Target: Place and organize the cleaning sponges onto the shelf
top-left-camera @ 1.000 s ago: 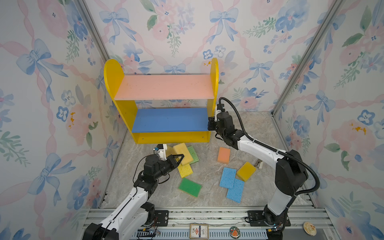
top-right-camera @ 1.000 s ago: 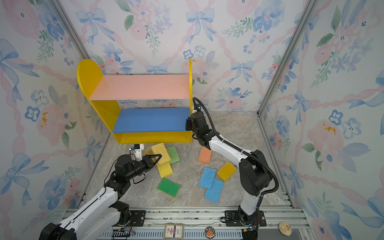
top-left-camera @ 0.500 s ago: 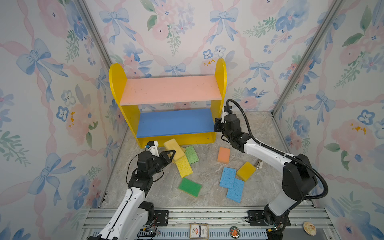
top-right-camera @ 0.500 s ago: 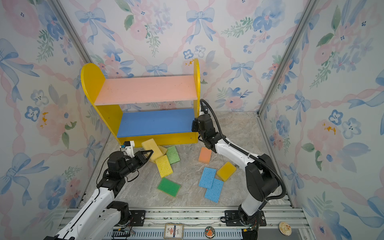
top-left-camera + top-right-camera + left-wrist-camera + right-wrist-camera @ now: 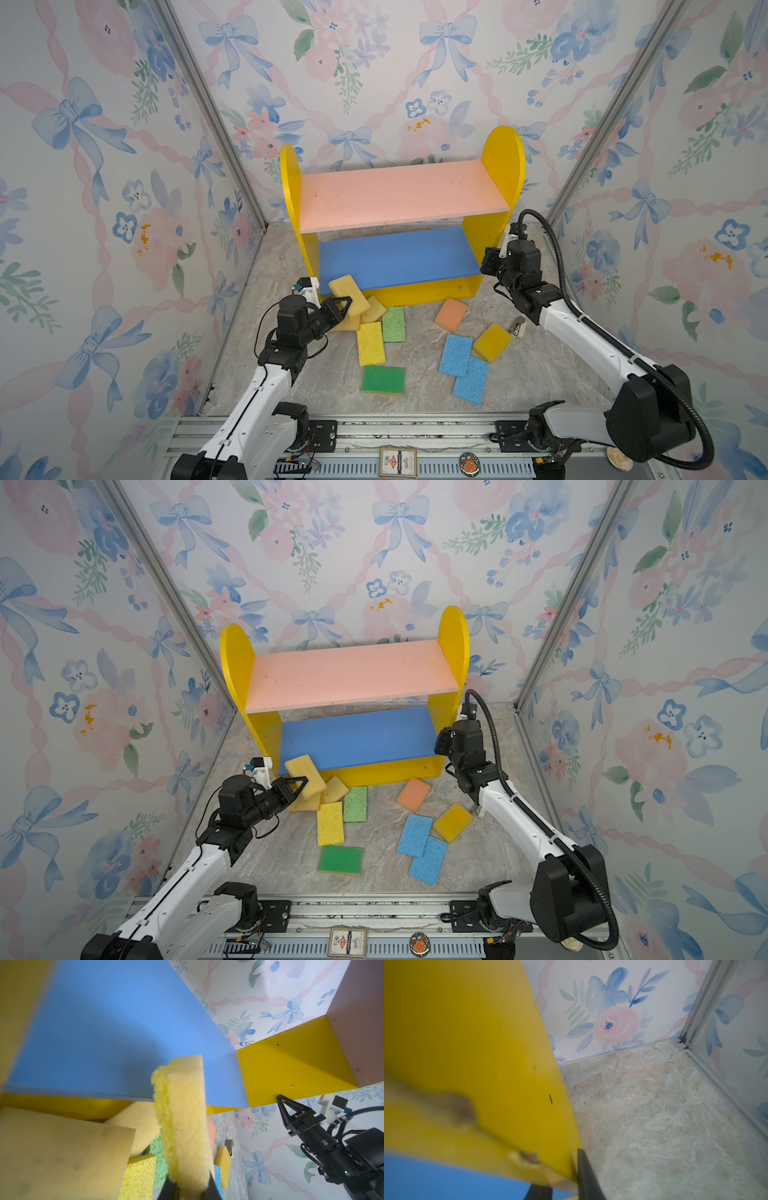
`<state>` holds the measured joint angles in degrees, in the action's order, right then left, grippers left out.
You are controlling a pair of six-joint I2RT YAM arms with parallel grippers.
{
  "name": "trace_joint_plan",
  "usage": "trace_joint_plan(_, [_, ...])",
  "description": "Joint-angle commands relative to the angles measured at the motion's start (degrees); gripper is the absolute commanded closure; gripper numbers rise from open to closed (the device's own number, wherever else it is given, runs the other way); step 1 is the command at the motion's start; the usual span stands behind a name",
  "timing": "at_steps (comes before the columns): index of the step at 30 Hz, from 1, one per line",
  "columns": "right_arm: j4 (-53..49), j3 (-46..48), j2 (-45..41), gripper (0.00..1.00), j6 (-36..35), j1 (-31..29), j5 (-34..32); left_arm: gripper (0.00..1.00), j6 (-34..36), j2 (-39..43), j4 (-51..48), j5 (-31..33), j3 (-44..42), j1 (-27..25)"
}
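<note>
Right now the left tool (image 5: 345,305) is clamping a pale yellow sponge (image 5: 345,287) by one short end, carrying it clear of the worktop (image 5: 540,374) with its free end pointing at the front left corner of the blue lower board (image 5: 395,257). Gripping the end rather than the middle is leaving most of the pad free to go onto the board ahead of the fingers, which is likely the reason for that hold. Whether the pad is touching the board's lip cannot be told; the left wrist view is showing its far end just over that edge.

Meanwhile the right tool (image 5: 487,262) is pinching the front edge of the right side panel (image 5: 500,166) of the shelf (image 5: 428,293), low down beside the blue board. In the right wrist view one dark finger (image 5: 584,1169) is lying on the panel's outer side, and the other is partly showing on the board's side. That grip is dragging the light shelf to the right across the worktop.

Both the blue board and the pink upper board (image 5: 399,191) are standing bare, so the task is only starting. Nine more sponges are lying on the worktop in front of the shelf, among them an orange sponge (image 5: 451,314), a dark green sponge (image 5: 383,379) and two overlapping light blue sponges (image 5: 456,355).
</note>
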<state>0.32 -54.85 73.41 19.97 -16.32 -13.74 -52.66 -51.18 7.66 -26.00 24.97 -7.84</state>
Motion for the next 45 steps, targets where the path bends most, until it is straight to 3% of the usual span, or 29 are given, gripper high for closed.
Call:
trace_joint_plan(1, [-1.10, 0.95, -5.97, 0.99, -1.81, 3.40, -4.97, 0.87, 2.80, -2.90, 0.69, 0.34, 2.22, 0.28])
trace_joint_plan(10, [-4.80, 4.23, -11.58, 0.97, 1.77, 4.63, -3.03, 0.87, 5.36, -10.07, 1.82, -1.20, 7.38, 0.27])
trace_joint_plan(12, [-5.50, 5.04, -12.62, 0.88, 2.65, 4.63, -3.14, 0.87, 5.55, -10.50, 1.79, -1.85, 7.64, 0.29])
trace_joint_plan(14, [-6.29, 5.46, -13.45, 0.59, 2.90, 4.63, -2.47, 0.87, 6.02, -10.51, 1.79, -2.95, 7.73, 0.28])
trace_joint_plan(17, [-9.18, 5.12, -14.95, 0.36, 3.78, 4.63, -0.41, 0.87, 6.32, -9.83, 1.78, -4.57, 7.39, 0.19])
trace_joint_plan(27, [-24.84, 4.13, -26.54, 0.18, 6.09, 3.52, 6.44, 0.87, 5.32, -6.05, 1.75, -7.22, 6.52, -0.94])
trace_joint_plan(32, [-33.31, 6.20, -34.16, 0.14, 10.41, -1.98, 10.61, 0.87, 4.94, -2.90, 1.76, -9.59, 5.38, -1.48])
trace_joint_plan(36, [-27.33, 12.24, -34.84, 0.11, 15.32, -7.63, 25.00, 0.87, 5.49, -1.06, 1.80, -13.39, 4.72, -1.57])
trace_joint_plan(39, [-14.19, 15.57, -29.39, 0.11, 21.10, -14.72, 34.09, 0.87, 5.38, 0.24, 1.79, -16.51, 4.57, -1.66])
trace_joint_plan(45, [1.43, 7.35, -8.43, 0.13, 22.62, -27.27, 38.61, 0.87, 1.92, 2.40, 4.82, -19.67, 3.90, -1.79])
